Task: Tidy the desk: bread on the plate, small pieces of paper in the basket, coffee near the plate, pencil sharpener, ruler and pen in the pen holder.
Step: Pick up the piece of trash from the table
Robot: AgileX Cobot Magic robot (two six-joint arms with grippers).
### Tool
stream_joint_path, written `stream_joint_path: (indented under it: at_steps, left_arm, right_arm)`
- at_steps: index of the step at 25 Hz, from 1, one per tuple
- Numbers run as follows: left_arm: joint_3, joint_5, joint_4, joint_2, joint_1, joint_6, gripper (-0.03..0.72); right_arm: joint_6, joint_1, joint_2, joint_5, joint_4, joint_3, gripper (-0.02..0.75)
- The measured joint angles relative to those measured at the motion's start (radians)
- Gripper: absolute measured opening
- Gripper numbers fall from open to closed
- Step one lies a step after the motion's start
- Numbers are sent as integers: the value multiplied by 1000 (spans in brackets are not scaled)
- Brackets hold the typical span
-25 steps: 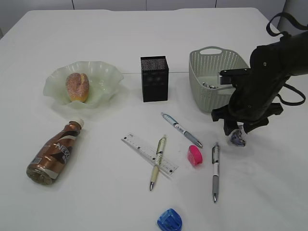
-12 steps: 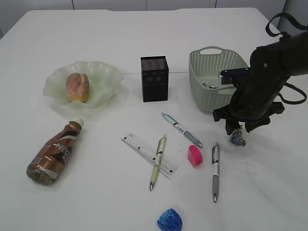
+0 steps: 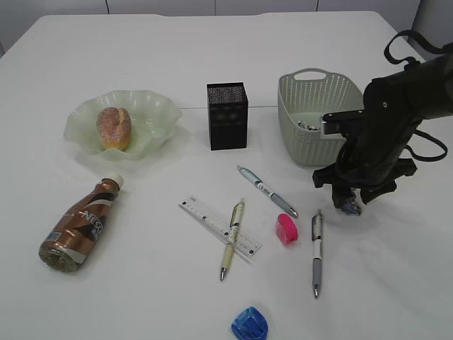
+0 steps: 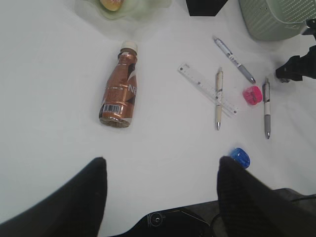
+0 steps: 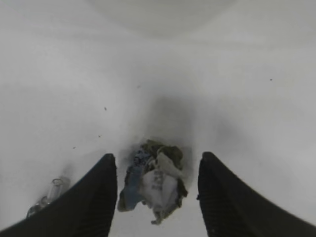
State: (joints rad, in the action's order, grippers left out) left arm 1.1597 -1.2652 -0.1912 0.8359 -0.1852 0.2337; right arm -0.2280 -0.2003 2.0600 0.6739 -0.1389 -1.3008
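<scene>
A crumpled piece of paper (image 5: 155,180) lies on the desk (image 3: 141,283) between the fingers of my right gripper (image 5: 157,156), which is open with a gap on each side. In the exterior view that gripper (image 3: 348,198) stands over the paper (image 3: 350,207), just in front of the basket (image 3: 315,117). The bread (image 3: 113,127) sits in the plate (image 3: 152,113). The coffee (image 3: 78,225) lies on its side. Ruler (image 3: 219,225), three pens (image 3: 231,239) (image 3: 267,191) (image 3: 316,253), a pink sharpener (image 3: 287,229) and a blue sharpener (image 3: 249,324) lie before the pen holder (image 3: 227,115). My left gripper (image 4: 161,162) hangs open and empty high above the desk.
Something small lies inside the basket (image 3: 304,126). The blue sharpener (image 4: 240,158) is close to the desk's front edge, beside my left gripper's right finger in that view. The cream pen lies across the ruler (image 4: 205,89).
My right gripper has sunk lower around the crumpled paper, and its arm has shifted slightly. The paper and everything else stayed in place.
</scene>
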Motion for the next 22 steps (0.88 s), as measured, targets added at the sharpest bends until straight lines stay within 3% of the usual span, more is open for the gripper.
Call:
stream_joint_path:
  at_steps: [3,6,12,22]
  left_arm:
    - [0,0,-2,0,0,0,506]
    - [0,0,-17,0,0,0,505]
    - [0,0,-25,-2,0,0,506]
    - [0,0,-26,-4,0,0,506]
  right_arm:
    - [0,0,2,1,-3,0,414]
    - [0,0,18,1,-5,0,344]
    - [0,0,22,1,-7,0,32]
    - [0,0,-92,138,1,0,13]
